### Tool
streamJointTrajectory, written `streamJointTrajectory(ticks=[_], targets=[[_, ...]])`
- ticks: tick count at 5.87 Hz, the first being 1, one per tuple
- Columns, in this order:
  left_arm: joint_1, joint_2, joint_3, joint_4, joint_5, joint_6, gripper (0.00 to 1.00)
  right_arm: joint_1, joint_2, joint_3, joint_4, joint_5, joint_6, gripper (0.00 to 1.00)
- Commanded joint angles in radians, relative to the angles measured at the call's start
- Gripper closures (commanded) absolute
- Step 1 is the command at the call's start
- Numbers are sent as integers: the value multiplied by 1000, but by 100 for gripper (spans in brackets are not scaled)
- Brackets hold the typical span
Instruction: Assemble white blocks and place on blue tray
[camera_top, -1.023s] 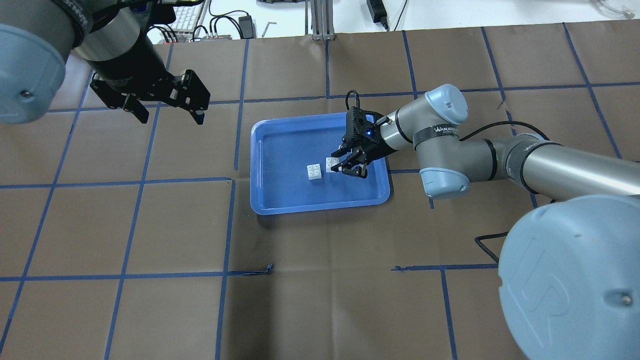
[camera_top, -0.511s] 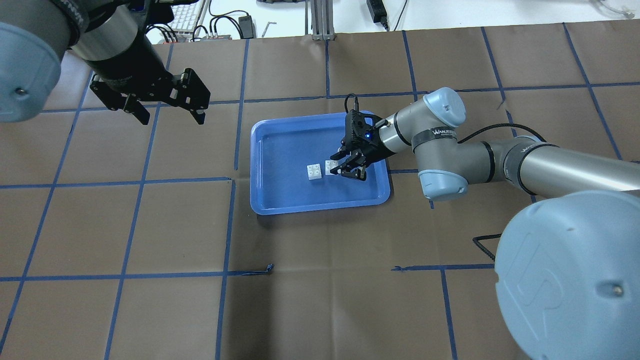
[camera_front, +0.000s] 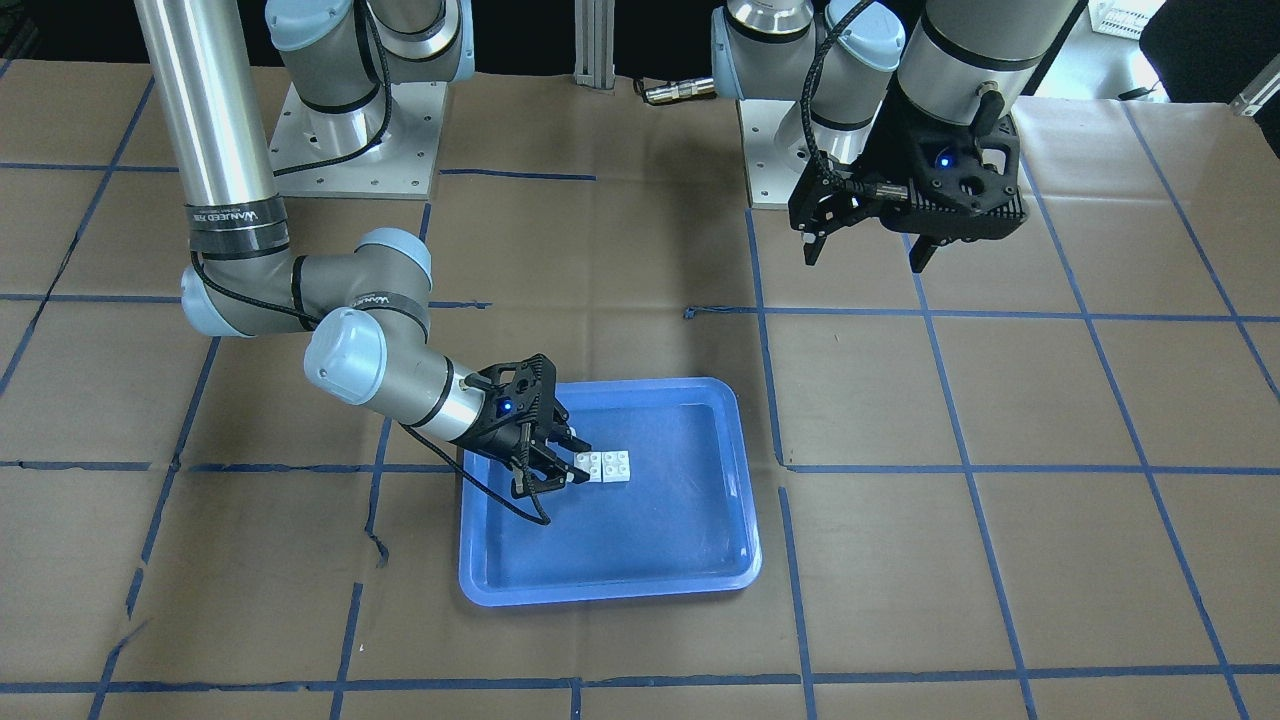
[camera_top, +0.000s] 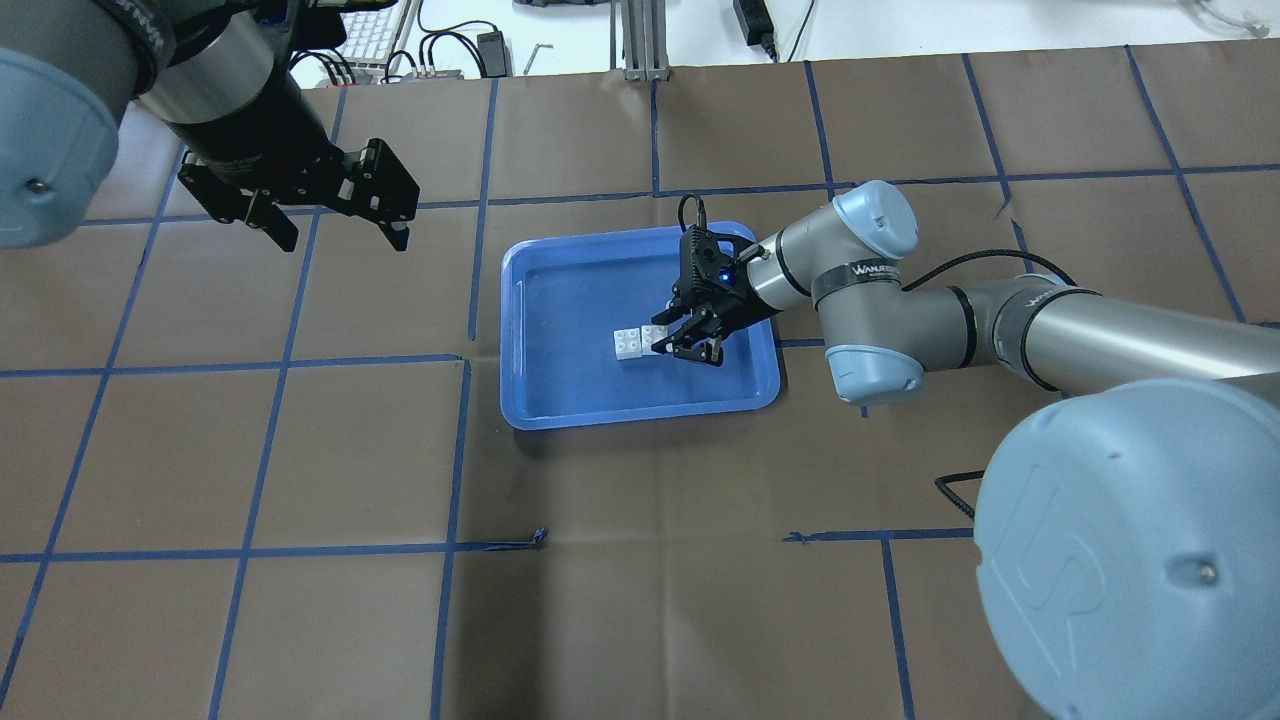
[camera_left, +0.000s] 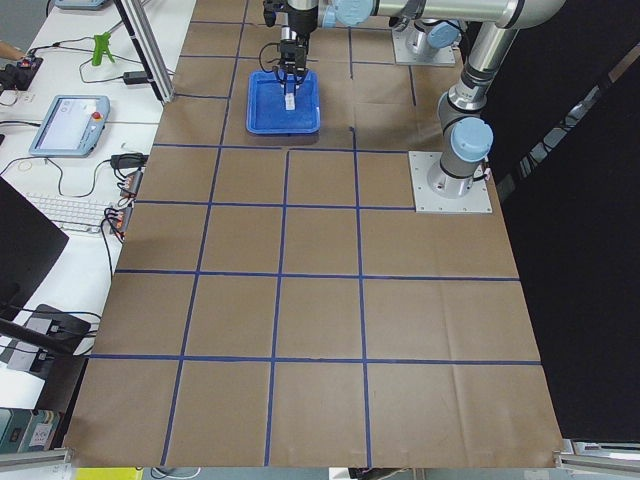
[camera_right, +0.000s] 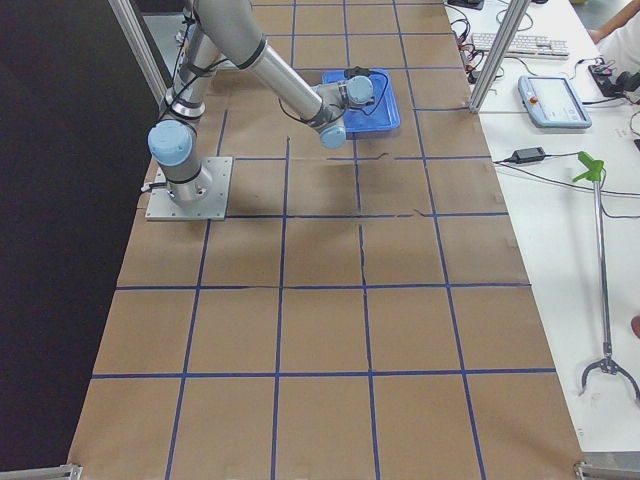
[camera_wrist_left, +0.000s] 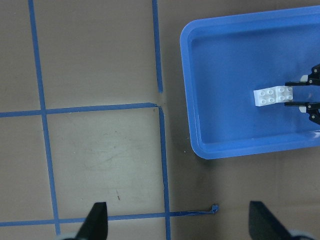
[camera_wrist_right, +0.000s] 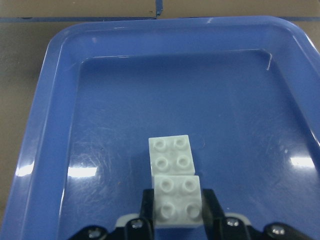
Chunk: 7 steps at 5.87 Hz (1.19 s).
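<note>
Blue tray (camera_top: 560, 290): we are finding it lying flat on the bench (camera_top: 700, 600), just above the middle of the overhead frame.
White blocks (camera_wrist_left: 274, 96): we are finding both on the tray floor, near its middle in the overhead frame. They are sitting studs up, side by side and touching edge to edge, not stacked.
Near block (camera_wrist_right: 178, 200): sitting at the bottom centre of the right wrist frame, between the fingers.
Far block (camera_wrist_right: 171, 155): lying free just above it in that frame, its edges looking not quite square with the near one's.
Right pincer (camera_wrist_right: 178, 209): we are reading it as narrowed onto the near block, one finger (camera_wrist_right: 146, 210) pressing each side wall. It is hanging low over the tray floor; whether the block is clear of the floor we cannot tell.
Left pincer (camera_top: 345, 238): hanging wide open and holding nothing, upper left of the overhead frame, well apart from the tray.
Step in hand: we are judging it to be the setting down of the near block beside the far one.
Doing it well: we are advising squaring the block against the far one's side and setting it on the tray floor before opening.
Risk: the far block is resting unbraced on a glossy floor, so an off-centre push is likely to slide it.
</note>
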Motion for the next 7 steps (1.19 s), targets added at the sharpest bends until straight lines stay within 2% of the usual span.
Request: streamJointTrajectory(ticks=[1,3,5,7], targets=[[2,1,3,2,1,0,1,2,2,-1,0,-2,8,74],[11,1,2,0,5,2,1,2,3,-1,-9,-2,19,74],[12,1,3,2,2,2,1,2,3,-1,-10,3,28,60],[11,4,3,-1,7,2,1,2,5,-1,-10,7,28,51]])
